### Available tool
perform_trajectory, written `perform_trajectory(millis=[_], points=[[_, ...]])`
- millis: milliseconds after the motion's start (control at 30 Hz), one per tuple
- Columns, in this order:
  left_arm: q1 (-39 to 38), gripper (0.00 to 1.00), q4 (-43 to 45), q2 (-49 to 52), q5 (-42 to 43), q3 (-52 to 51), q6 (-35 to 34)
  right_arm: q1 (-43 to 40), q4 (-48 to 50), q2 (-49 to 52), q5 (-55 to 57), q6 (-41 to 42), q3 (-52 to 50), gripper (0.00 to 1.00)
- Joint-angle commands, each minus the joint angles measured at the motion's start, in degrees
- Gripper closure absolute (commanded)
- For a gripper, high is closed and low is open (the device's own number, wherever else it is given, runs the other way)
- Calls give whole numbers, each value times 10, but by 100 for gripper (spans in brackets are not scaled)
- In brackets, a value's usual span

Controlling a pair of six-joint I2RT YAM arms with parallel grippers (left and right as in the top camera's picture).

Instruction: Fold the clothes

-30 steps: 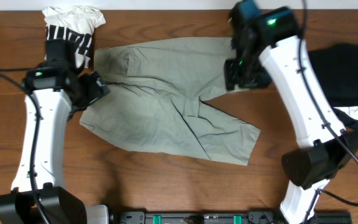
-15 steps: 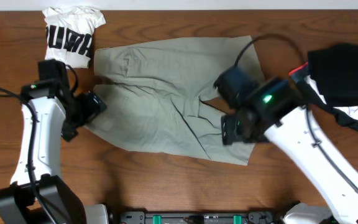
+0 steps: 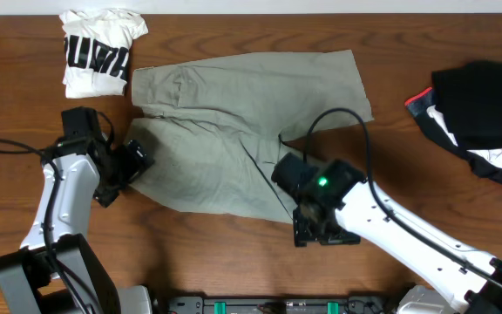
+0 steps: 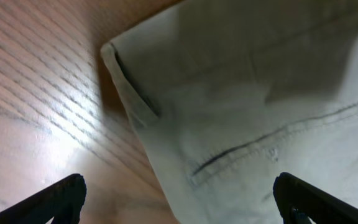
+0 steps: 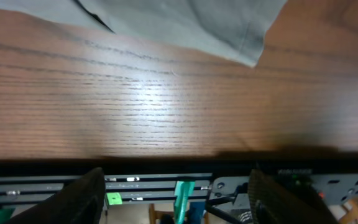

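The pale khaki shorts [image 3: 225,122] lie spread flat across the middle of the table, waist to the left, two legs to the right. My left gripper [image 3: 136,160] is open and empty at the shorts' near left waist corner. The left wrist view shows that corner and a pocket seam [image 4: 260,106] between the spread fingers [image 4: 179,208]. My right gripper [image 3: 318,228] is open and empty over the hem of the near leg. In the right wrist view the hem [image 5: 229,31] lies at the top, and the fingers [image 5: 176,199] hang over the table's front edge.
A folded white printed tee [image 3: 98,51] lies at the back left. A pile of black clothing [image 3: 482,105] lies at the right edge. Black rails with green clips [image 5: 182,193] run below the table's front edge.
My right arm has swung from the far leg's hem at the back right down to the near leg's hem. My left gripper has slid a little toward the front.
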Motion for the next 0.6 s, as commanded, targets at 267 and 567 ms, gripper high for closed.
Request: perform_trajectory(millis=[267, 567], points=[[11, 2, 54, 12, 3, -42, 7, 16, 82, -9, 10, 68, -88, 16], [11, 5, 63, 34, 3, -42, 7, -49, 155, -9, 28, 67, -143, 1]])
